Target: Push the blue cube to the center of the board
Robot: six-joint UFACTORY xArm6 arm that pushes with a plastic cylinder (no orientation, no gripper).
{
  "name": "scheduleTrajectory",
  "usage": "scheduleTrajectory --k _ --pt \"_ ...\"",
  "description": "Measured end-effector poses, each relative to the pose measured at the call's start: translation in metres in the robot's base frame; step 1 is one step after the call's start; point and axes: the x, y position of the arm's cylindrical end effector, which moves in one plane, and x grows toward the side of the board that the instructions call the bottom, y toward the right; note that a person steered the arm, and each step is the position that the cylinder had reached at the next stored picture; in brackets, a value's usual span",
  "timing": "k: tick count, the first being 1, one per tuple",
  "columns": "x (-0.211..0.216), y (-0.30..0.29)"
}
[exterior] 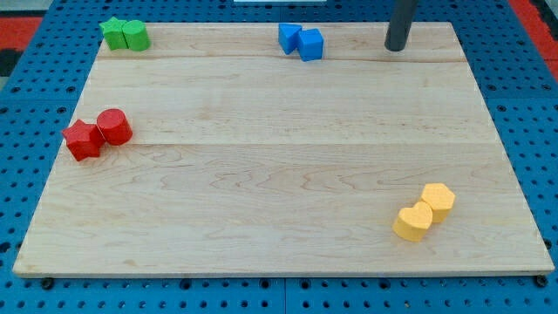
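The blue cube (311, 44) sits near the top edge of the wooden board (279, 166), a little right of the top middle. A second blue block (289, 37) of irregular shape touches its left side. My tip (396, 48) is the lower end of a dark rod coming down from the view's top. It stands to the right of the blue cube, well apart from it, at about the same height in the view.
Two green blocks (124, 35) sit together at the top left corner. A red star-like block (83, 139) and a red cylinder (114, 126) touch at the left edge. Two yellow blocks (425, 211) touch at the bottom right. A blue pegboard (35, 96) surrounds the board.
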Motion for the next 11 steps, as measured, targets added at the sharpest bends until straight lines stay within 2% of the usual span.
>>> scheduleTrajectory --k 2,3,4,5,6,9,11 --pt "0.000 -0.024" --pt "-0.028 -0.031" --pt "-0.048 -0.083" --pt "-0.049 -0.114" --pt "-0.030 -0.113" --pt "0.044 -0.164" --pt "0.125 -0.168"
